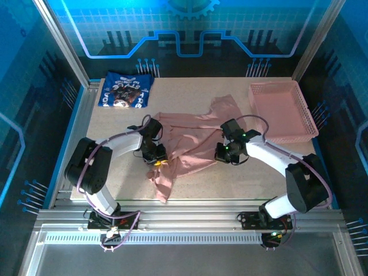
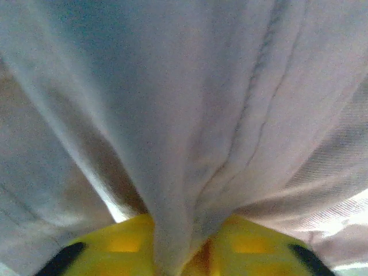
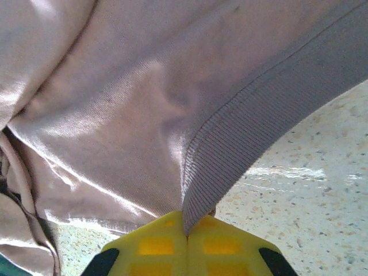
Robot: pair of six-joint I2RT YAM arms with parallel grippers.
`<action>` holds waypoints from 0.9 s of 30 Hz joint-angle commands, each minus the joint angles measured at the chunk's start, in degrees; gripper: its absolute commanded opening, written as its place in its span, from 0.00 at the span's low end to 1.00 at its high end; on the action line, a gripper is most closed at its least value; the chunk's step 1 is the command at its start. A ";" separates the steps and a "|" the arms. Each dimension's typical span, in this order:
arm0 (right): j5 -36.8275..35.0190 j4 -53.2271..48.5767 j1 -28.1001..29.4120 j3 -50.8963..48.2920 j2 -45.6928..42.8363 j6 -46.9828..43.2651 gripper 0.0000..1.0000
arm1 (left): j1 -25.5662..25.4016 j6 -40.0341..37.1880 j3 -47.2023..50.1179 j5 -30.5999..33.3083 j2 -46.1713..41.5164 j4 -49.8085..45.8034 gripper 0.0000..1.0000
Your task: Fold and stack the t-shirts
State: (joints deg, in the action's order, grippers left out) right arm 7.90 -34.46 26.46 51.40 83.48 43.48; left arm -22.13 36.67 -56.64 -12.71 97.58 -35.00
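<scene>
Left pincer: left gripper (image 2: pixel 179 261) is clamped tight on a bunched fold of the pink shirt (image 1: pixel 195 135), centre-left in the top view.
Right pincer: right gripper (image 3: pixel 187 233) is pinched shut on the shirt's ribbed edge, centre-right.
Pink shirt: crumpled mid-table, one tail trailing toward the lower edge.
Navy shirt: navy shirt (image 1: pixel 125 90) sits as a neat rectangle, upper left, well apart.
Step, my read: lift and spread the pink one flat.
Doing it well: raise both ends together, draw them apart evenly until the slack goes, and lay it down clear of the basket (image 1: pixel 313 131).
</scene>
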 commanded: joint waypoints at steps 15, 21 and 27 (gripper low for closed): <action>-0.76 -13.44 -24.03 -1.56 -13.58 -16.14 0.00 | 28.21 -8.98 -16.63 -4.57 -5.94 -4.10 0.00; -0.63 -16.00 -30.32 3.87 -11.13 -22.53 0.00 | 30.30 -12.72 -18.67 -7.30 -2.31 -3.75 0.00; 2.39 -12.27 -31.21 17.13 4.14 -25.12 0.00 | 29.61 -12.45 -24.83 -11.29 7.96 -1.46 0.00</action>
State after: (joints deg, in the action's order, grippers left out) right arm 8.49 -48.05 -3.84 63.02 81.43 21.30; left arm 7.44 25.47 -78.43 -21.32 102.32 -37.89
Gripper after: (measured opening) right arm 0.063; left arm 0.057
